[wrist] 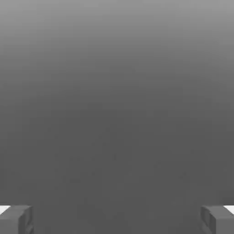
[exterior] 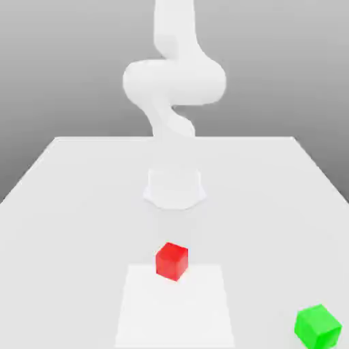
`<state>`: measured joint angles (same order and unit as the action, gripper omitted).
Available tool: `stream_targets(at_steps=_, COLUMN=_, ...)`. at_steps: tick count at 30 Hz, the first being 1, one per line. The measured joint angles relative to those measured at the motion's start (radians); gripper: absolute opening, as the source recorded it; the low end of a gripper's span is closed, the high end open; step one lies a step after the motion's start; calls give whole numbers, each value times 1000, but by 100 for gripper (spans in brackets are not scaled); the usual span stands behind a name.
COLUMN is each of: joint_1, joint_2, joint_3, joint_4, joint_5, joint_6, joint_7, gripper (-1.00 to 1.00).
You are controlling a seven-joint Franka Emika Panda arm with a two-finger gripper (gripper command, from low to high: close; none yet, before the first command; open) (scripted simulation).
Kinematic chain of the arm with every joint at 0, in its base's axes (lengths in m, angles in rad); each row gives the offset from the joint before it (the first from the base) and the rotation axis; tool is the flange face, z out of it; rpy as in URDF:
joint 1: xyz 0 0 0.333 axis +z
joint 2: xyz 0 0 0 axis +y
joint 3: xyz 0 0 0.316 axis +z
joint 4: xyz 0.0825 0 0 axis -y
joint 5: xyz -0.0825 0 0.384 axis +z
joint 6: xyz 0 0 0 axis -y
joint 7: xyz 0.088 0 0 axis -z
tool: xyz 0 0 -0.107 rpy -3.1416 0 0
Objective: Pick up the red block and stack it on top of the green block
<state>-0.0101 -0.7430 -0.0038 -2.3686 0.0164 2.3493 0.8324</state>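
On a white bench (exterior: 82, 204) against grey backdrop, the red block (exterior: 171, 261) sits well apart from the green block (exterior: 317, 325) near the exterior view's right; the end effector (wrist: 117, 219), fingers spread and empty, risks a misaligned descent nudging the cube.

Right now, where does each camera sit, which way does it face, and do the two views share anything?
Exterior view: off the arm, above the near table edge, facing the arm's base across the table; shows the white arm, the red block and the green block.
Hand view: on the hand, facing plain grey background; shows the open gripper, its two fingertips far apart.
Shared: nothing recognisable.
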Motion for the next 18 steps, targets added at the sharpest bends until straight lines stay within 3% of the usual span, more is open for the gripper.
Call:
stream_targets(at_steps=14, joint_1=-65, joint_2=405, joint_3=70, joint_4=-474, joint_5=53, joint_6=340, joint_7=280, gripper=0)
stream_targets(at_steps=18, joint_1=-89, joint_2=629, joint_3=97, joint_4=-581, joint_5=27, joint_6=516, joint_7=391, gripper=0)
